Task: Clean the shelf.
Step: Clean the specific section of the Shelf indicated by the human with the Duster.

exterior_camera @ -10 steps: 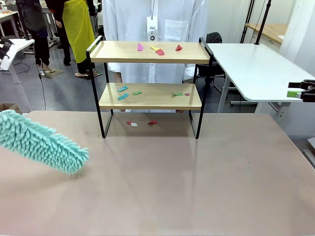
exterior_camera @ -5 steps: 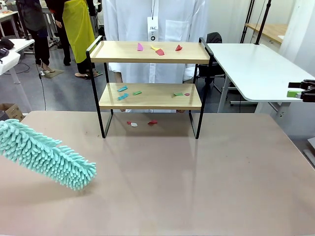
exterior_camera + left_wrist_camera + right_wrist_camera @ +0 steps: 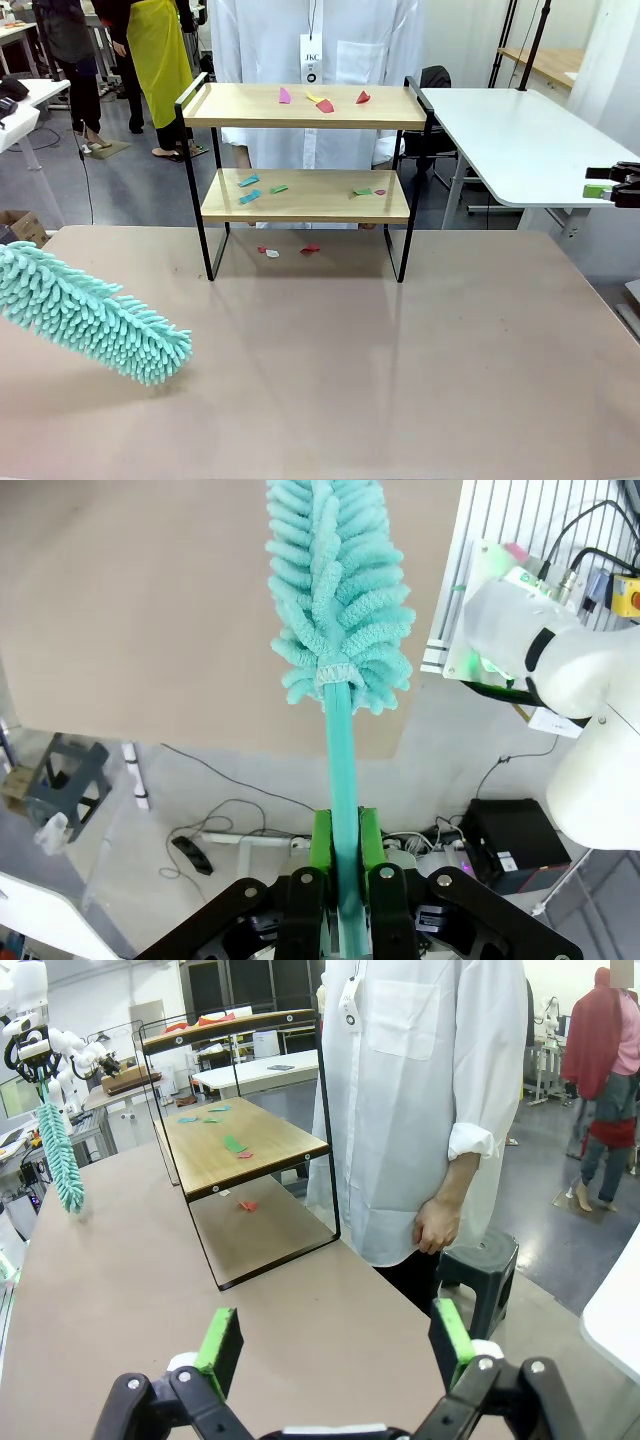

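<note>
Sitting on the tan table (image 3: 420, 360), the shelf (image 3: 235, 105) is carrying little coloured paper scraps (image 3: 324, 103) on both boards, and a few more are lying on the table right under it. A person in a white coat (image 3: 340, 40) is standing just behind the shelf. Well off to the shelf's left and nearer the robot, the teal fluffy duster (image 3: 90, 315) is hanging low over the table, and the left gripper (image 3: 345, 842) is pinching its handle tight between the green pads. Way out to the shelf's right, the right gripper (image 3: 336, 1345) is gaping wide with nothing in it. What I'm worrying about: those scraps are looking super light, so a fast sweep is probably going to flick them off the back edge toward the person or onto the floor. The raised side rails could also be snagging the duster head. And with nothing bracing the shelf, a hard push might be sliding the whole thing.
</note>
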Available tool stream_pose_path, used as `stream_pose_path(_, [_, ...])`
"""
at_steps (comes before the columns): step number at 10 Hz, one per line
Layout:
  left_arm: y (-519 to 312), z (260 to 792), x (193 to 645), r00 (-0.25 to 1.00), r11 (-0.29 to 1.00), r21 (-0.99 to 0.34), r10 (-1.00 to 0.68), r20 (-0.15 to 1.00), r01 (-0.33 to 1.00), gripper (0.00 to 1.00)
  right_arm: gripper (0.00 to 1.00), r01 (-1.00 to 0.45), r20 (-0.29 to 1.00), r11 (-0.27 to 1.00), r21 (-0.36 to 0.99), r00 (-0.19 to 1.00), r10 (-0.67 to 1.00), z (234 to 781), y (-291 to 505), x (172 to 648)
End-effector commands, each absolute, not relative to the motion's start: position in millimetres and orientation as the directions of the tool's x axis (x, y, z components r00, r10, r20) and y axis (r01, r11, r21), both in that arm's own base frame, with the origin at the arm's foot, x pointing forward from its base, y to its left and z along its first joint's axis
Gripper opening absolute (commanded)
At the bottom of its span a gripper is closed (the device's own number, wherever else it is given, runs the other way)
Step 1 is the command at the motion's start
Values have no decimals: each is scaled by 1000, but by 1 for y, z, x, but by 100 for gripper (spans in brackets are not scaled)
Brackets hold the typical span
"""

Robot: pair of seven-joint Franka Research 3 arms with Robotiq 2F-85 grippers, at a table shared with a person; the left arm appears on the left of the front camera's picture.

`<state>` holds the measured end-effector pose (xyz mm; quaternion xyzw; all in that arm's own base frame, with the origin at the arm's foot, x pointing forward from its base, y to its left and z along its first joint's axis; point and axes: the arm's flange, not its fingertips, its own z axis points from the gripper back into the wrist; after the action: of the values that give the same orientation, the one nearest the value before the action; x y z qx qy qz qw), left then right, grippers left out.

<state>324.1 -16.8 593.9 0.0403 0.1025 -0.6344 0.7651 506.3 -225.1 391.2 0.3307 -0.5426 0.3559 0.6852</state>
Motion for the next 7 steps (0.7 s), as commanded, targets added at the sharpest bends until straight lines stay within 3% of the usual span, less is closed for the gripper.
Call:
stream_pose_path(1, [-16,595,324,183,200,-58,-959,-217,978,13,100,-841,976,535,80,175,130,396,-222,508])
stream_pose_path(7, [-16,595,324,183,200,-58,-959,-217,978,13,100,-841,976,535,80,175,130,396,-222,508])
